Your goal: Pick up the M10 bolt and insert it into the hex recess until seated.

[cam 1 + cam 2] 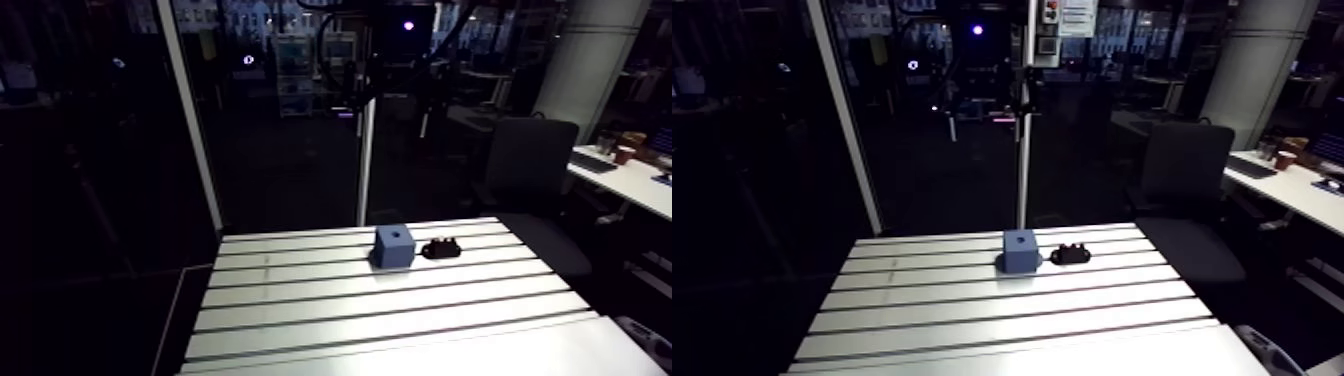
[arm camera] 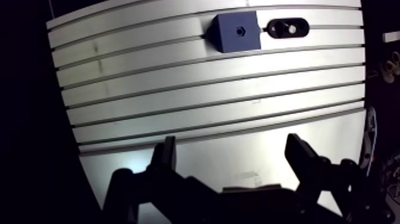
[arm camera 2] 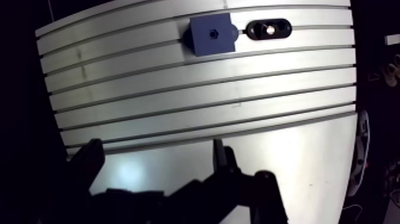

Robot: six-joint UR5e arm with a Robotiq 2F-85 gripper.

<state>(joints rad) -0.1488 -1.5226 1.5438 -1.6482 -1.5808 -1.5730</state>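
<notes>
A blue block [image 2: 237,32] with a small hex recess in its top face stands near the far edge of the slotted table [image 2: 208,95]. Close beside it lies a black oval holder [image 2: 287,28] with a bright bolt end [image 2: 293,28] showing in it. In the arm view the same block [image 1: 395,246] and holder [image 1: 441,248] sit side by side at the back of the table. My gripper [image 2: 232,149] hangs over the table's near part, far from both. It is open, with nothing between its two dark fingers [image 2: 168,152].
Several long slots run across the table [image 1: 400,310]. A smooth plate [image 1: 480,350] forms its near strip. A pale upright post [image 1: 366,150] rises just behind the far edge. Dark floor drops off past the left edge.
</notes>
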